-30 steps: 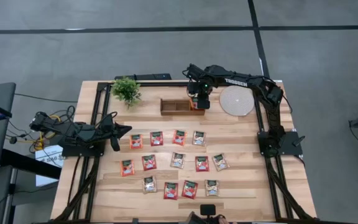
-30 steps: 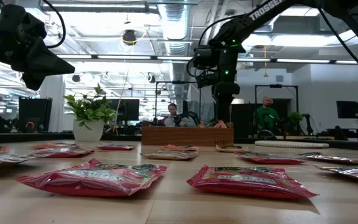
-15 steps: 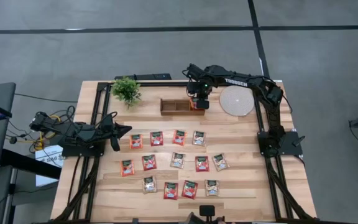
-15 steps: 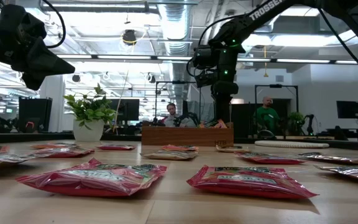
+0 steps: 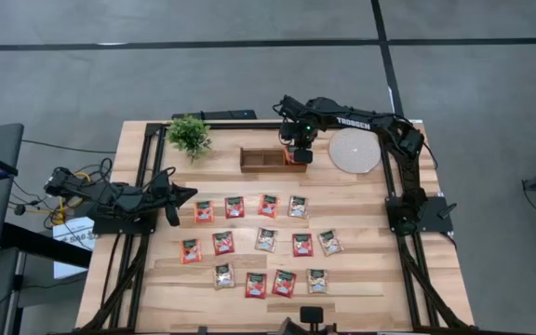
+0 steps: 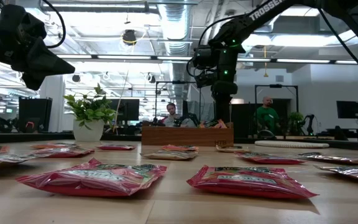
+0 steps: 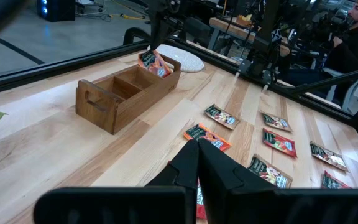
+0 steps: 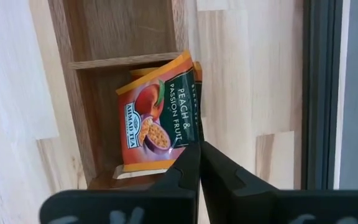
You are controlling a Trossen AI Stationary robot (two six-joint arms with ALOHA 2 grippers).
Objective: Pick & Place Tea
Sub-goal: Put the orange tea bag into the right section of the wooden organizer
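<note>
A wooden box (image 5: 270, 159) with compartments stands near the table's far edge. My right gripper (image 5: 294, 154) hangs over its right end compartment, pointing down, shut on an orange peach-and-passion-fruit tea packet (image 8: 157, 118). A second packet's edge shows behind that one. In the low view the packets (image 6: 219, 124) stick up above the box rim. Several red and pale tea packets (image 5: 266, 239) lie flat in rows on the table's middle. My left gripper (image 5: 192, 194) waits shut at the table's left side, raised off the wood. My right gripper pinches the orange packet by its corner (image 8: 194, 138) between the two fingertips, coming from above and pointing down. The packet sits inside the box's end compartment, tilted against the wall; its lower edge is in the compartment's bottom.
A potted plant (image 5: 190, 135) stands left of the box and a round white disc (image 5: 355, 151) lies to its right. The box's other compartments (image 7: 126, 93) show bare wood. People sit in the room beyond the table's far edge.
</note>
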